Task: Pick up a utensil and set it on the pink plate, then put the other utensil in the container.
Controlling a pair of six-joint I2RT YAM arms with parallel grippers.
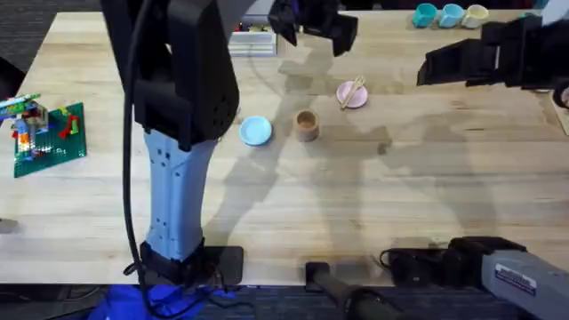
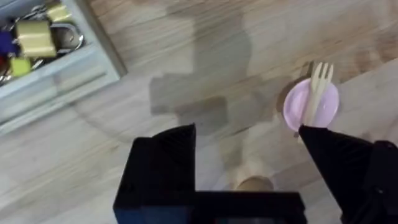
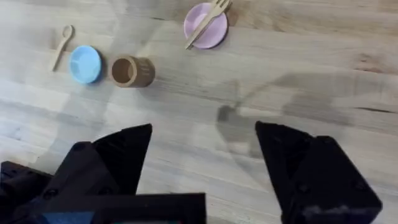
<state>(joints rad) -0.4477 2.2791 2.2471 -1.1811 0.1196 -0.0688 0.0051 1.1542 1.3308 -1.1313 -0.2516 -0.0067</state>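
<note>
The wooden fork (image 1: 352, 91) (image 2: 318, 88) (image 3: 206, 22) lies across the pink plate (image 1: 357, 99) (image 2: 297, 106) (image 3: 214, 32). The brown cup (image 1: 307, 124) (image 3: 132, 71) stands upright between the pink plate and a light blue plate (image 1: 256, 131) (image 3: 85, 63). Its rim (image 2: 255, 183) shows between my left fingers. The wooden spoon (image 3: 62, 45) rests on the table just left of the blue plate. My left gripper (image 1: 313, 27) (image 2: 245, 134) hangs open and empty above the table behind the plate. My right gripper (image 1: 444, 62) (image 3: 204, 127) is open and empty, raised to the right of the plate.
A white tray (image 1: 253, 37) (image 2: 62, 74) holding padlocks sits at the back centre. A Lego build on a green base (image 1: 49, 133) stands at the far left. Small cups (image 1: 449, 13) line the back right corner. The left arm's body (image 1: 178, 80) towers over the table's left middle.
</note>
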